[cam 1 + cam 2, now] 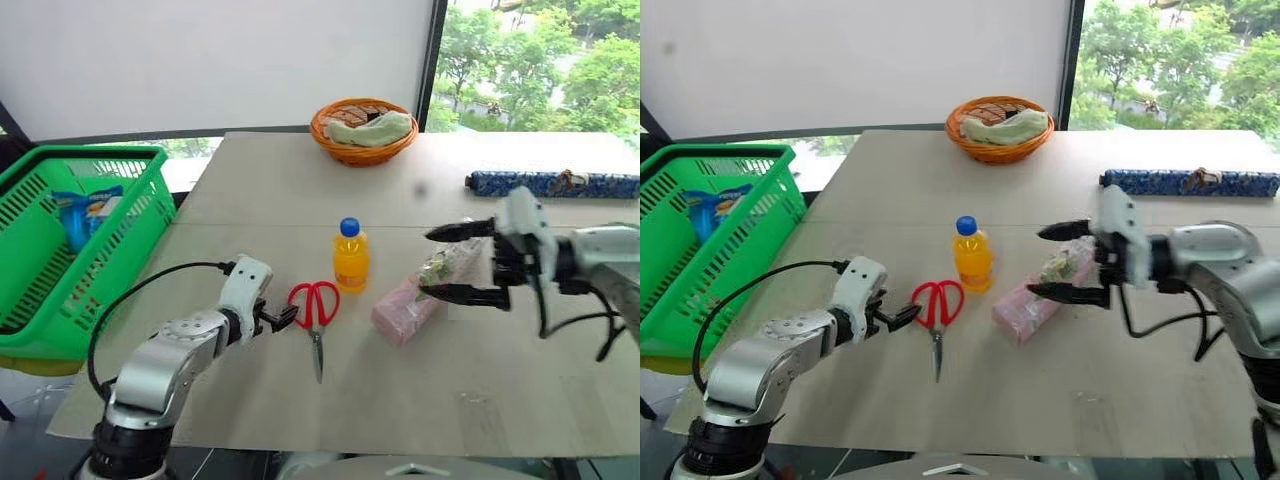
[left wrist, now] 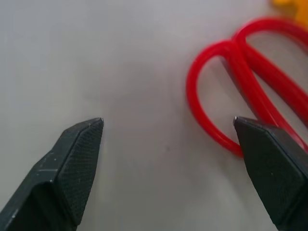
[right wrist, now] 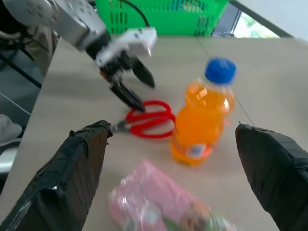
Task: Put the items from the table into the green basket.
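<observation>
Red-handled scissors [image 1: 315, 305] lie on the table [image 1: 300, 190], blades toward the near edge. My left gripper [image 1: 285, 318] is open just left of the red loops [image 2: 226, 91], low over the tabletop, with nothing held between its fingers. The orange-juice bottle [image 1: 350, 255] stands upright behind the scissors. To its right lies the pink and clear package [image 1: 410, 305]. My right gripper [image 1: 450, 263] is open and points left, over the package's clear far end and holding nothing. The green basket [image 1: 45, 290] stands off the table's left side.
An orange wicker basket [image 1: 364, 130] with a cloth in it sits at the table's far edge. A blue patterned roll [image 1: 555, 183] lies at the back right. A blue snack bag [image 1: 88, 210] lies inside the green basket.
</observation>
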Motion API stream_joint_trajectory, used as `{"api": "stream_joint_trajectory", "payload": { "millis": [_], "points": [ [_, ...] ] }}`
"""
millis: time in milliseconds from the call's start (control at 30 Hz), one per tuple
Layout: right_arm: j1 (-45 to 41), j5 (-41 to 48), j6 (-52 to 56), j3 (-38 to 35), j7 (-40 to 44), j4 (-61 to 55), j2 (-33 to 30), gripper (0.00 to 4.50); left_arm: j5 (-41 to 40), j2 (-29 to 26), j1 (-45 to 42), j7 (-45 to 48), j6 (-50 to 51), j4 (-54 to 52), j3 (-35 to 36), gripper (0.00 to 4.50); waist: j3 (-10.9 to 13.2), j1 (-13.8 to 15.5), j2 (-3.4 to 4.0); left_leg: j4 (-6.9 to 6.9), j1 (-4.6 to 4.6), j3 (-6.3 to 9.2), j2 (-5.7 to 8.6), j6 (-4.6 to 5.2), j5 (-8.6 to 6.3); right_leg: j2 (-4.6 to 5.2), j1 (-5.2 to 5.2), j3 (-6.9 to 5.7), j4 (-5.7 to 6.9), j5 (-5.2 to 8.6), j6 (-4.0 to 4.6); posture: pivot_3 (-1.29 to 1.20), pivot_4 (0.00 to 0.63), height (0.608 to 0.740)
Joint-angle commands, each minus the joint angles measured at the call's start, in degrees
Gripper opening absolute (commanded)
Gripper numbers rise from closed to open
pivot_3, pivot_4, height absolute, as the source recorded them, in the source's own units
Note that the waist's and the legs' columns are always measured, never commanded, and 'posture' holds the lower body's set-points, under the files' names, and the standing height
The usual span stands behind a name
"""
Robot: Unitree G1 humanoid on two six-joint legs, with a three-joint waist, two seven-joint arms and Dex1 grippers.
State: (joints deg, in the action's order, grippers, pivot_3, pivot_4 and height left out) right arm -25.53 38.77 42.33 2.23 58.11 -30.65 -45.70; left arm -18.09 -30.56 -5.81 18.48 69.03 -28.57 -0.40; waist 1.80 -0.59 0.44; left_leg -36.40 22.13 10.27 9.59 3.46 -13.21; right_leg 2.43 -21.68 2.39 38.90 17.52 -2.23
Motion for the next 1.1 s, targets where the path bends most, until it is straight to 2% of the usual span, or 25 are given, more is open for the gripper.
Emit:
{"api": "stream_joint_trajectory", "payload": {
  "millis": [33,133,400,433,567,667,733,800,867,967,1100],
  "points": [
    [-1.0,1.1,2.2,-0.3,-1.5,-3.0,-1.1,4.5,3.0,0.4,-1.7,-3.9,3.0,1.4,-1.2,4.43,-0.1,0.0,-0.12,0.0,0.0,0.0,0.01,-0.02,0.01,0.01,0.0,0.0,-0.01,0.0,0.0,-0.12,0.0,0.74],
    [-1.0,2.2,5.1,0.1,-1.2,-3.6,-2.8,4.5,3.2,2.6,-3.5,-6.2,6.9,2.8,-0.4,3.66,-0.1,0.0,-0.13,-0.04,-0.04,-0.03,0.03,0.04,-0.03,0.02,0.06,0.04,0.0,-0.05,-0.07,-0.12,0.0,0.74],
    [-1.2,2.7,11.2,1.0,-2.0,-3.5,-7.3,4.5,2.6,6.7,-5.1,-8.3,10.7,3.7,1.9,0.2,-0.2,-0.5,-0.04,-0.08,-0.25,-0.41,-0.3,0.03,-0.02,0.04,0.13,-0.07,0.07,-0.19,-0.15,-0.13,0.0,0.74],
    [-1.2,2.8,11.9,0.9,-2.5,-3.5,-7.3,4.5,2.6,6.9,-5.3,-8.4,10.7,3.9,2.3,0.08,-0.2,-0.5,-0.05,-0.09,-0.24,-0.41,-0.31,0.03,-0.02,0.03,0.13,-0.07,0.06,-0.19,-0.15,-0.13,0.0,0.74],
    [-1.5,3.3,13.0,0.2,-3.9,-3.2,-6.7,4.5,2.9,7.4,-6.3,-8.8,9.2,5.1,4.0,0.08,-0.2,-0.4,-0.06,-0.08,-0.22,-0.41,-0.31,0.03,-0.02,0.03,0.11,-0.07,0.04,-0.21,-0.14,-0.14,0.0,0.74],
    [-2.6,4.0,12.3,-1.5,-5.7,-2.0,-4.5,4.5,3.4,7.4,-8.8,-8.8,2.6,7.6,7.4,0.08,-0.2,-0.4,-0.09,-0.09,-0.23,-0.43,-0.34,0.01,-0.01,0.03,0.11,-0.1,0.06,-0.24,-0.12,-0.14,0.0,0.74],
    [-4.2,3.2,10.3,-2.9,-8.3,0.0,-1.6,4.5,3.5,7.7,-12.4,-9.7,-2.4,11.2,10.9,0.08,0.0,-0.4,-0.3,-0.09,-0.22,-0.44,-0.42,-0.04,0.02,0.0,0.11,-0.17,0.06,-0.31,-0.06,-0.13,0.0,0.74],
    [-6.2,2.0,8.5,-3.6,-10.5,2.7,1.1,4.5,2.4,9.9,-20.0,-12.5,-3.4,17.4,16.6,0.08,0.1,-0.4,-0.52,-0.12,-0.14,-0.43,-0.55,-0.18,0.11,-0.14,0.02,-0.19,0.04,-0.46,0.05,-0.12,0.0,0.74],
    [-8.3,0.5,7.2,-3.8,-12.5,5.3,3.2,4.5,2.4,9.3,-26.6,-11.9,-7.0,23.2,17.4,0.08,0.2,-0.1,-0.69,-0.24,-0.07,-0.38,-0.55,-0.2,0.13,-0.17,0.01,-0.27,0.03,-0.52,-0.01,-0.12,0.0,0.74],
    [-12.1,-3.3,4.0,-3.2,-15.4,10.5,5.7,4.5,5.4,7.9,-39.4,-11.7,-16.8,39.4,15.5,0.08,0.2,0.0,-0.9,-0.31,0.0,-0.39,-0.42,-0.42,0.26,-0.09,0.0,-0.28,-0.02,-0.61,-0.06,-0.11,0.0,0.74],
    [-17.4,-9.3,-0.2,-1.8,-19.3,18.0,8.9,4.5,9.7,7.7,-58.2,-16.8,-35.4,70.9,15.5,0.08,0.2,-0.4,-1.09,-0.43,0.29,-0.43,-0.34,-0.31,0.21,-0.05,-0.24,-0.21,-0.07,-0.73,-0.16,-0.12,0.0,0.74]
  ]
}}
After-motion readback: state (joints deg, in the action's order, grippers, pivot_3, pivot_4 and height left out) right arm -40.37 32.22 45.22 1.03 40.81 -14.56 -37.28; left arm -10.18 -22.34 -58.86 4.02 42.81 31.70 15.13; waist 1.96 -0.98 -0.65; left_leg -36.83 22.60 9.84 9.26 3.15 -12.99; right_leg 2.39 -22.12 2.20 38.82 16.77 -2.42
